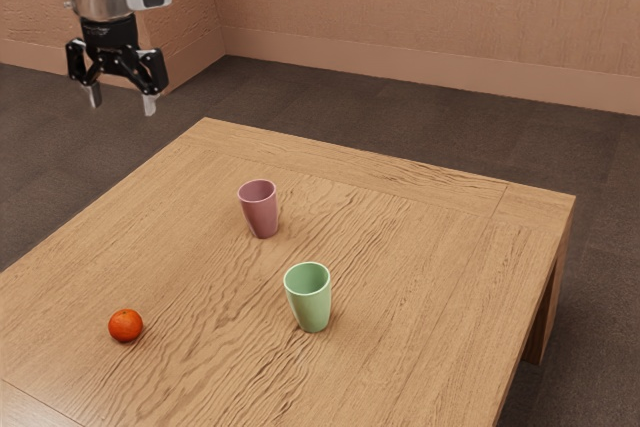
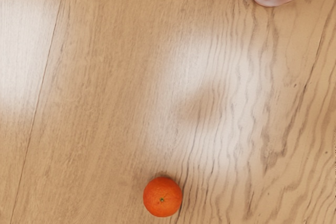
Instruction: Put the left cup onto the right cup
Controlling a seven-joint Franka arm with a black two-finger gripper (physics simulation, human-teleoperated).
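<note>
Wood-grain tabletop [image 1: 430, 247]: pink plastic cup [image 1: 259, 208] upright, left and far of upright green plastic cup [image 1: 308, 296], well apart. Black two-finger gripper [image 1: 121, 99] high at far left, jaws apart, empty. Centre over pink rim, drop straight, pinch one wall.

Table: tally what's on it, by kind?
Cups: 2 (pink cup, green cup)
Fruit: 1 (orange)
Total: 3
</note>
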